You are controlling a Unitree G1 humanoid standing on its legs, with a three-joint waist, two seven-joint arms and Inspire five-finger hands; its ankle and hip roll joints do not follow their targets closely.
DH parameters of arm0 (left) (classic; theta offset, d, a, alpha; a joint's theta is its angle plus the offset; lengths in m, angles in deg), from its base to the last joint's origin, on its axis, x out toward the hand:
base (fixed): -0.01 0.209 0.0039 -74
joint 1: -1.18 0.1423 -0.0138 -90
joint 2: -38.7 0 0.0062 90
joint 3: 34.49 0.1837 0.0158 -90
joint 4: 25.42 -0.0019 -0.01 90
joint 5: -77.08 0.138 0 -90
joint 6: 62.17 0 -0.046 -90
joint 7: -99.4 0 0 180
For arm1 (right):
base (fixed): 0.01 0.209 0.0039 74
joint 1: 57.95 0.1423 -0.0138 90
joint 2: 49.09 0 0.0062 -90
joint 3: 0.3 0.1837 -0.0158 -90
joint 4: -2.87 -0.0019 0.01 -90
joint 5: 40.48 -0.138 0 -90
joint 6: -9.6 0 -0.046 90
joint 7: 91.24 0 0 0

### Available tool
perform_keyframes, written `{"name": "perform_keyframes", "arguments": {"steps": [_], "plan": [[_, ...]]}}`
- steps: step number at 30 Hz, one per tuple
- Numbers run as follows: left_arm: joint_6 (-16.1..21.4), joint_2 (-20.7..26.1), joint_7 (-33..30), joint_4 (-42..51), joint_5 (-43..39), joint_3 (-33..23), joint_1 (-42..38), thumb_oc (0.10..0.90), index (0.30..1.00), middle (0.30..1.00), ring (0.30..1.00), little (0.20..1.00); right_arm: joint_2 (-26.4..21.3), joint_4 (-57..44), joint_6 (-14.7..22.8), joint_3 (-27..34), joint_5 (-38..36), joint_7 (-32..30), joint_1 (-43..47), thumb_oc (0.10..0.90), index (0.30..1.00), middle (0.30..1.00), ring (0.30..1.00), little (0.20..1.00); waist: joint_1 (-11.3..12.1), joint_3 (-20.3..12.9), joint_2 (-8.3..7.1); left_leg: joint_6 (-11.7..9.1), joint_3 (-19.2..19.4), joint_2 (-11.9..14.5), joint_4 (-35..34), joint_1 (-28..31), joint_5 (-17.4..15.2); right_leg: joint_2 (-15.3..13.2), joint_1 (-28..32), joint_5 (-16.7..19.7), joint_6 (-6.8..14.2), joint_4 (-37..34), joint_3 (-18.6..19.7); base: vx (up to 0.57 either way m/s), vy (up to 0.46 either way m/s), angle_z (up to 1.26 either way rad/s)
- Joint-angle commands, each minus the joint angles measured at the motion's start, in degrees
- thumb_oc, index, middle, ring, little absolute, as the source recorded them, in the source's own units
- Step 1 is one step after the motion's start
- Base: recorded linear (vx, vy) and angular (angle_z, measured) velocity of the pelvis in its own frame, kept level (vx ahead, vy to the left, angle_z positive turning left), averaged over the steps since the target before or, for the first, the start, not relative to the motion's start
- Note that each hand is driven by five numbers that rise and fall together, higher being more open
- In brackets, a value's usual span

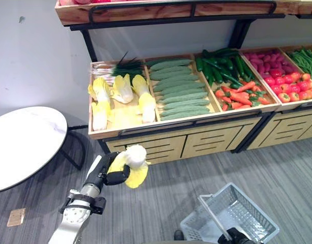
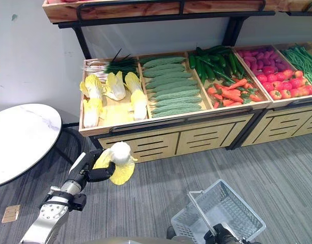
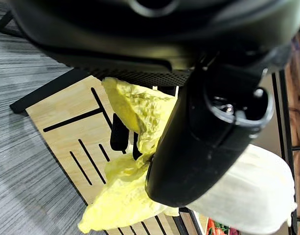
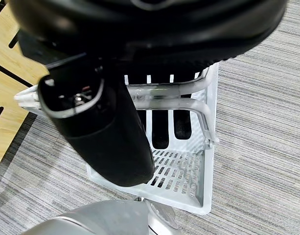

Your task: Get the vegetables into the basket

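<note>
My left hand (image 1: 111,171) is shut on a yellow-and-white napa cabbage (image 1: 134,163), held in the air in front of the wooden stand's lower drawers. The left wrist view has the thumb (image 3: 203,132) curled over the cabbage (image 3: 140,122). A light blue-grey plastic basket (image 1: 232,213) hangs low at the right over the grey carpet. My right hand (image 4: 105,127) is shut on the basket's handle (image 4: 164,100). The basket (image 4: 189,171) holds nothing that I can see.
The wooden display stand (image 1: 186,122) holds more napa cabbages (image 1: 122,91), cucumbers (image 1: 178,89), green peppers, carrots (image 1: 239,94) and tomatoes (image 1: 290,86). A round white table (image 1: 23,142) stands at the left. An upper shelf (image 1: 171,10) overhangs the stand.
</note>
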Motion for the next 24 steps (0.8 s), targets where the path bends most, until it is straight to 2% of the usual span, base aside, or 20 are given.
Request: {"name": "perform_keyframes", "arguments": {"steps": [1, 7, 10, 12, 13, 15, 16, 17, 18, 19, 20, 21, 23, 24], "plan": [[5.83, 3.76, -1.85, 9.2, -1.4, -2.99, -7.07, 0.4, 0.3, 0.3, 0.3, 0.3, 1.09, 1.53, 1.85, -0.74, -0.15, -1.0, 4.24, 0.4, 0.3, 0.3, 0.3, 0.3, -0.38, 0.12, -3.6, 4.24, -0.18, -3.07, 0.35, 0.59, -9.52, -3.53, 1.69, -4.69, 5.36, 2.28, 0.98, -0.05, 0.081, -0.15], [5.77, 3.78, -2.25, 8.62, -1.49, -0.78, -10.94, 0.4, 0.3, 0.3, 0.3, 0.3, 1.33, -0.46, 1.76, 0.33, -0.85, -1.98, 4.0, 0.4, 0.3, 0.3, 0.3, 0.3, -1.94, 1.89, -2.92, 5.04, 2.46, -3.65, 0.35, -0.46, -9.51, -4.0, -1.99, -1.3, 7.48, 4.86, 3.47, -0.07, 0.091, -0.24], [5.82, 3.61, -2.6, 7.58, -1.58, 1.28, -14.16, 0.4, 0.3, 0.3, 0.3, 0.3, 1.66, -0.95, 1.81, 1.06, -1.69, -2.87, 4.5, 0.4, 0.3, 0.3, 0.3, 0.3, -3.0, 2.99, -2.44, 5.37, 5.13, -3.57, 0.35, -1.26, -9.72, -4.15, -4.78, 1.75, 8.69, 5.75, 4.62, -0.08, 0.068, -0.4], [5.95, 3.89, -2.74, 7.44, -1.89, 2.23, -15.38, 0.4, 0.3, 0.3, 0.3, 0.3, 1.72, -1.8, 1.97, 1.03, -1.7, -3.25, 4.69, 0.4, 0.3, 0.3, 0.3, 0.3, -3.69, 3.87, -1.92, 5.34, 7.1, -3.26, 0.35, -1.47, -9.63, -4.47, -6.14, 3.33, 9.13, 6.07, 3.7, -0.08, 0.043, -0.57], [6.04, 4.21, -2.94, 7.36, -1.97, 2.33, -16.21, 0.4, 0.3, 0.3, 0.3, 0.3, 1.77, -2.17, 1.94, 0.95, -1.42, -3.47, 4.92, 0.4, 0.3, 0.3, 0.3, 0.3, -3.05, 4.46, -1.44, 5.3, 9.0, -2.76, 0.35, -1.7, -9.73, -5.4, -7.13, 2.78, 8.76, 6.59, -0.64, -0.08, 0.035, -0.8], [5.93, 4.29, -3.48, 7.46, -1.69, 1.84, -16.85, 0.4, 0.3, 0.3, 0.3, 0.3, 2.06, -2.0, 2.04, 0.55, -1.22, -3.65, 5.24, 0.4, 0.3, 0.3, 0.3, 0.3, -2.23, 4.8, -0.39, 4.74, 12.01, -1.78, 0.35, -1.5, -10.45, -9.0, -6.55, -0.36, 8.3, 6.73, -13.03, -0.02, 0.043, -1.24], [5.95, 4.26, -3.5, 7.41, -1.68, 1.87, -16.91, 0.4, 0.3, 0.3, 0.3, 0.3, 2.05, -1.97, 2.06, 0.57, -1.22, -3.66, 5.28, 0.4, 0.3, 0.3, 0.3, 0.3, -2.45, 4.92, -0.34, 4.71, 11.79, -1.75, 0.35, -1.39, -10.5, -9.03, -6.37, -0.55, 8.32, 6.83, -13.29, 0.0, 0.002, -1.42], [5.84, 4.21, -3.73, 7.53, -1.53, 1.37, -16.49, 0.4, 0.3, 0.3, 0.3, 0.3, 2.37, -1.35, 2.0, -0.12, -0.43, -3.67, 5.87, 0.4, 0.3, 0.3, 0.3, 0.3, -1.95, 4.86, -0.03, 4.53, 14.84, -1.12, 0.35, -1.13, -10.54, -11.33, -5.75, -1.03, 8.14, 6.92, -20.79, 0.0, -0.052, -1.17], [5.88, 4.15, -3.72, 7.73, -1.36, 0.92, -16.04, 0.4, 0.3, 0.3, 0.3, 0.3, 2.67, -0.95, 2.04, -0.45, -0.01, -3.48, 6.09, 0.4, 0.3, 0.3, 0.3, 0.3, -1.64, 4.63, 0.06, 4.57, 16.28, -0.93, 0.35, -0.97, -10.65, -12.23, -5.29, -0.81, 8.19, 6.86, -23.36, 0.0, -0.049, -1.27], [5.87, 4.15, -3.7, 7.77, -1.35, 0.86, -15.95, 0.4, 0.3, 0.3, 0.3, 0.3, 2.69, -0.9, 2.06, -0.51, 0.01, -3.49, 6.11, 0.4, 0.3, 0.3, 0.3, 0.3, -1.65, 4.63, 0.04, 4.56, 16.32, -0.94, 0.35, -0.94, -10.67, -12.22, -5.26, -0.77, 8.22, 6.82, -23.34, 0.04, -0.097, -1.14], [6.07, 4.2, -4.0, 8.42, -0.9, -0.59, -14.65, 0.4, 0.3, 0.3, 0.3, 0.3, 3.17, -0.41, 2.08, -1.48, 1.28, -3.11, 7.03, 0.4, 0.3, 0.3, 0.3, 0.3, -0.91, 4.41, 0.29, 4.48, 19.05, -0.59, 0.35, -0.48, -10.76, -13.85, -4.51, -0.92, 8.56, 8.73, -28.43, 0.07, -0.13, -1.03], [5.96, 4.03, -4.03, 8.8, -0.86, -1.07, -14.21, 0.4, 0.3, 0.3, 0.3, 0.3, 3.27, -0.17, 2.09, -1.7, 1.69, -3.09, 7.45, 0.4, 0.3, 0.3, 0.3, 0.3, -0.59, 4.09, 0.17, 4.33, 20.34, -0.56, 0.35, -0.32, -10.75, -13.89, -3.63, -1.26, 8.62, 8.89, -30.69, 0.09, -0.18, -0.84], [5.73, 3.36, -3.84, 9.13, -0.4, -1.74, -12.97, 0.4, 0.3, 0.3, 0.3, 0.3, 3.26, 0.39, 2.07, -2.33, 2.5, -3.17, 8.34, 0.4, 0.3, 0.3, 0.3, 0.3, 0.04, 3.47, -0.17, 4.08, 22.82, -0.83, 0.35, 0.11, -10.93, -13.44, -1.57, -0.86, 9.0, 6.78, -33.66, 0.14, -0.249, -1.14], [5.82, 2.77, -3.25, 9.33, 0.14, -2.09, -11.92, 0.4, 0.3, 0.3, 0.3, 0.3, 2.43, 0.18, 2.12, -2.46, 2.72, -3.24, 8.11, 0.4, 0.3, 0.3, 0.3, 0.3, -0.17, 2.87, -0.16, 3.47, 24.27, -0.85, 0.35, 0.85, -10.42, -12.34, -1.37, -0.47, 8.99, 4.99, -31.98, 0.15, -0.278, -1.21]]}}
